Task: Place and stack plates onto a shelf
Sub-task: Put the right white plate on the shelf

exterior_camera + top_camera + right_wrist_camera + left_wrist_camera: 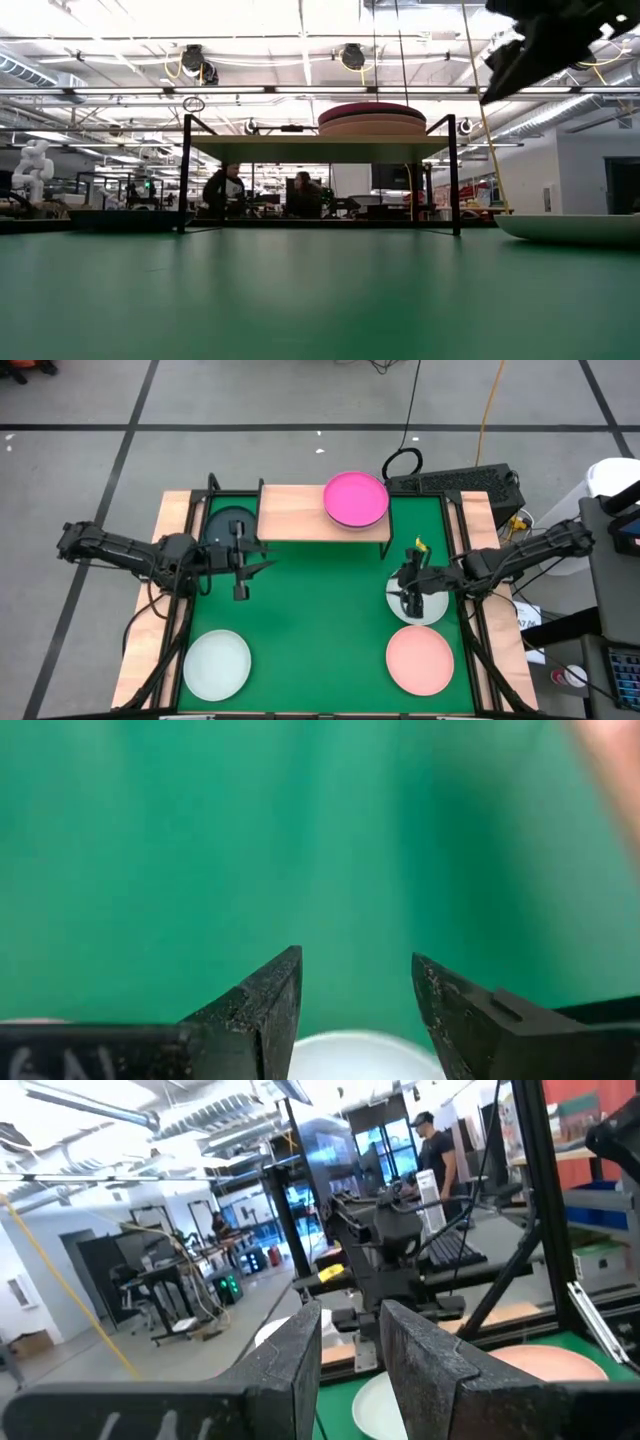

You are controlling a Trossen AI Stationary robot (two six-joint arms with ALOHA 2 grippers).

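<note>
Your right end effector (410,598) hovers over the white plate (432,607) near the surface's right edge, fingers parted and empty: the pickup step. Lower it, grip the rim, then carry it to the shelf (300,512), where a magenta plate (355,498) already tops a stack. Your left end effector (243,558) waits, open a little, empty.

We see the mat (320,610) centre open; shelf (290,515) left half free, magenta plate (355,498) occupying its right.

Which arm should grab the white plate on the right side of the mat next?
Probably the right: its tool hangs open directly over that white plate, while the left tool is across the mat.
</note>
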